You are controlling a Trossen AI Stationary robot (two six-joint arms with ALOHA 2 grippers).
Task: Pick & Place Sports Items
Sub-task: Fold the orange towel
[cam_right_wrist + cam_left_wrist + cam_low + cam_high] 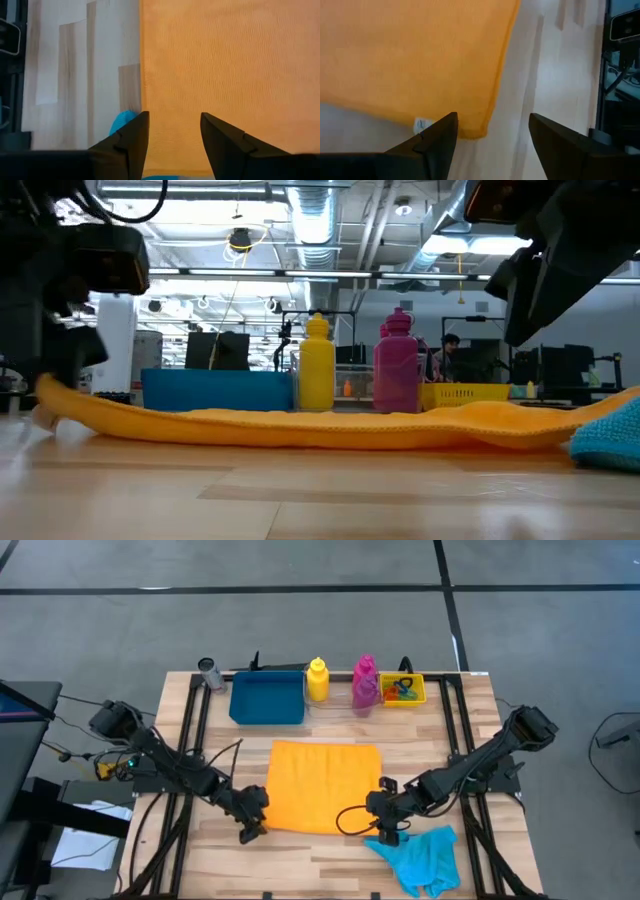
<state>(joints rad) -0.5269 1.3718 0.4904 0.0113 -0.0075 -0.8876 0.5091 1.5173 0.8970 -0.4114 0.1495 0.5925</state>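
The orange cloth (326,786) lies spread flat in the middle of the wooden table (330,860), with a small white tag (422,123) at its near-left corner; whatever is printed on the tag is too blurred to read. The left gripper (250,828) hangs low at that near-left corner, its arm reaching in from the table's left side, and the left wrist view shows its two dark fingers (440,137) spread apart with the cloth's corner just ahead of them and nothing between them. The right gripper (386,824) sits at the near-right corner of the cloth, its arm stretched in from the right; its fingers (131,135) also stand apart over the cloth's edge, empty. The cyan cloth (420,857) lies crumpled just beside the right gripper, nearer the table's front edge. Along the far edge stand the yellow bottle (317,679) and the magenta bottle (365,680), between the blue tray (267,698) and the small yellow bin (403,689) that holds coloured rings (404,690).
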